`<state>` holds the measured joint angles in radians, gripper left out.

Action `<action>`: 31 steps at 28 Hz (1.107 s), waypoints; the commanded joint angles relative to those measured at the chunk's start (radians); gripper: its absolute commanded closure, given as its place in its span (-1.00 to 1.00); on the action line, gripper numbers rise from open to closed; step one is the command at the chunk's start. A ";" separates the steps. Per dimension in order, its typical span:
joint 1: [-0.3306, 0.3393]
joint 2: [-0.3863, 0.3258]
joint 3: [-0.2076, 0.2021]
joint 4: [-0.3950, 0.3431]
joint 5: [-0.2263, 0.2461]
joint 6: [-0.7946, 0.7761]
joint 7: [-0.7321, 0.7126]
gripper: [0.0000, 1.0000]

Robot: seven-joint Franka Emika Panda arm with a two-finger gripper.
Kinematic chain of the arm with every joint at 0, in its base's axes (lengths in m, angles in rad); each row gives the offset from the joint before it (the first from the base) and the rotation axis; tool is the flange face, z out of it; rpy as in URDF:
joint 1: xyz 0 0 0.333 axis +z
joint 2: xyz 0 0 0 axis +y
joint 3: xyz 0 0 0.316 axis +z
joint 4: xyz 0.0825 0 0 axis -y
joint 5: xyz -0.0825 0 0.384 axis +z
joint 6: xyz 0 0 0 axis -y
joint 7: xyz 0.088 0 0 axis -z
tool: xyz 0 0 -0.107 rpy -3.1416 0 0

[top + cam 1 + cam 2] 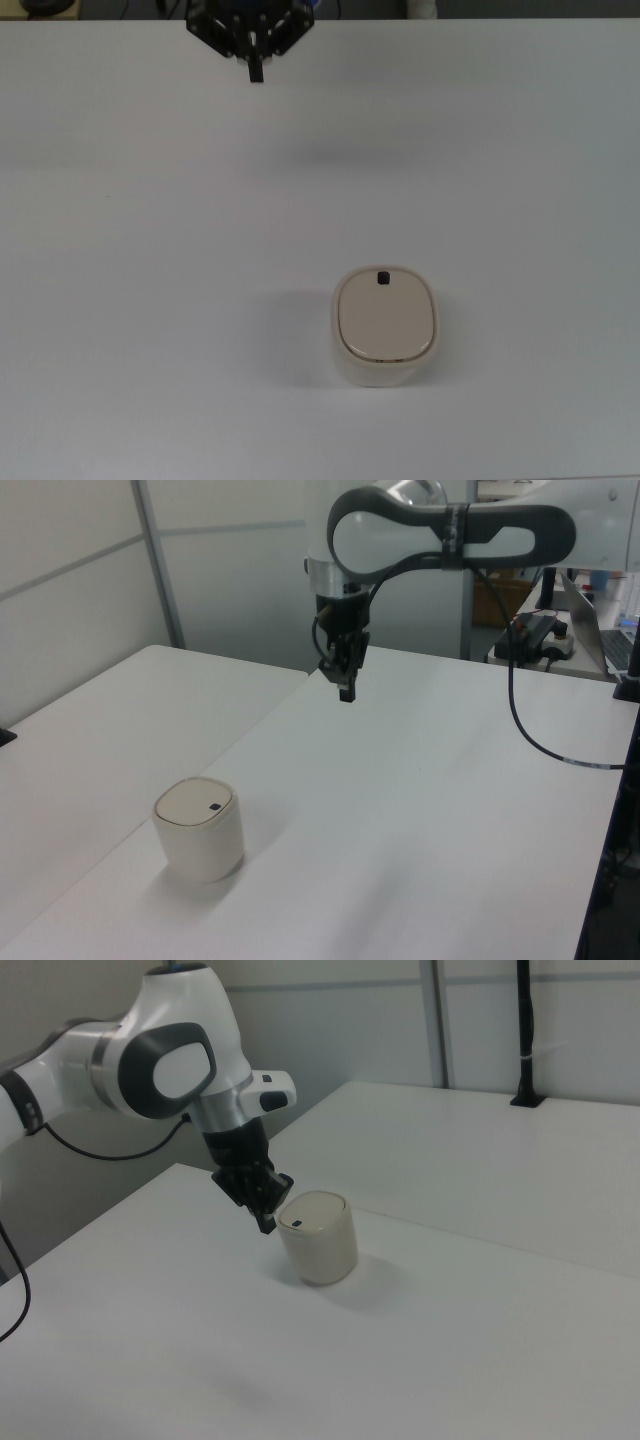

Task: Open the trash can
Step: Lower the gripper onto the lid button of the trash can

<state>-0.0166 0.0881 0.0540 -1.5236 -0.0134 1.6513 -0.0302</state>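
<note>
The cream-beige trash can (pixel 385 325) stands on the white table (pixel 150 250) with its flat lid down. A small black button (pixel 383 278) sits at the rim's far end in the top view. The can also shows at the left view's lower left (pixel 198 828) and in the middle of the right view (pixel 318 1237). My gripper (pixel 256 72) hangs above the table near the top view's upper edge, well apart from the can, fingers pressed together and holding nothing. It points down in the left view (pixel 346 692). In the right view it (pixel 265 1225) overlaps the can's left edge.
A second white table (pixel 120 710) adjoins at the left view's left. A black cable (pixel 540 730) loops from the arm over the table's right side. A laptop (pixel 600 620) and clutter stand beyond the left view's right edge. A black post (pixel 525 1030) rises at the right view's back.
</note>
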 commanded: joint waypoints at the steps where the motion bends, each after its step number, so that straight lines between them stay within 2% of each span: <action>1: 0.023 0.041 0.001 -0.010 0.024 0.090 0.015 1.00; 13: 0.116 0.167 0.001 -0.010 0.021 0.324 0.023 1.00; 31: 0.130 0.318 0.024 -0.010 0.020 0.715 0.145 1.00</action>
<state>0.1089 0.3745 0.0685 -1.5272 -0.0004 2.2855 0.0834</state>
